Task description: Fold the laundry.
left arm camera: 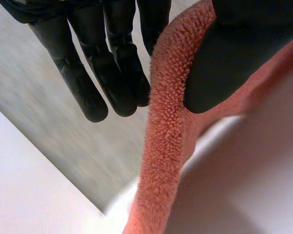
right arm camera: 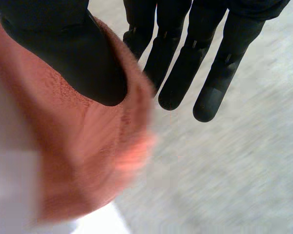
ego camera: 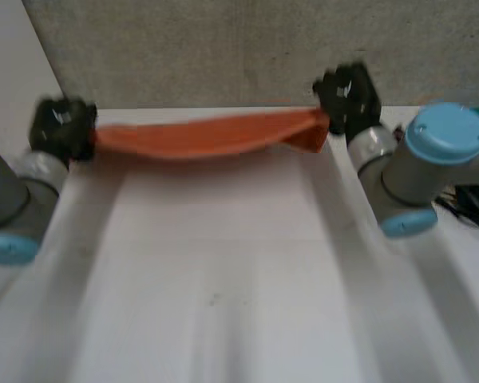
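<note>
Head view, near to far. Nearest to me lies the white table (ego camera: 223, 279), flanked by the left arm (ego camera: 8, 199) and the right arm (ego camera: 431, 167), each with grey joints and light-blue caps. Over the table's far edge I see the orange towel (ego camera: 207, 136) drawn out as a long band between the two hands, sagging slightly in the middle and bunched into a fold at its right end. I cannot tell whether its lowest part touches the table. The left hand (ego camera: 61, 126) holds the band's left end and the right hand (ego camera: 347, 97) its right end, the right hand a little farther from me than the left. Beyond both hands runs a speckled grey surface (ego camera: 223, 48).

Left wrist view. The thumb (left arm camera: 224, 63) bears on the towel's nubbly rolled edge, pinching it against the hand. The fingers (left arm camera: 102, 83) extend straight just beside that edge, on the side away from the thumb.

Right wrist view. The thumb (right arm camera: 73, 58) lies across the towel, clamping the cloth against the hand, and the cloth hangs away below it. The fingers (right arm camera: 185, 73) are straight and stand beyond the cloth's edge, over the grey surface.
</note>
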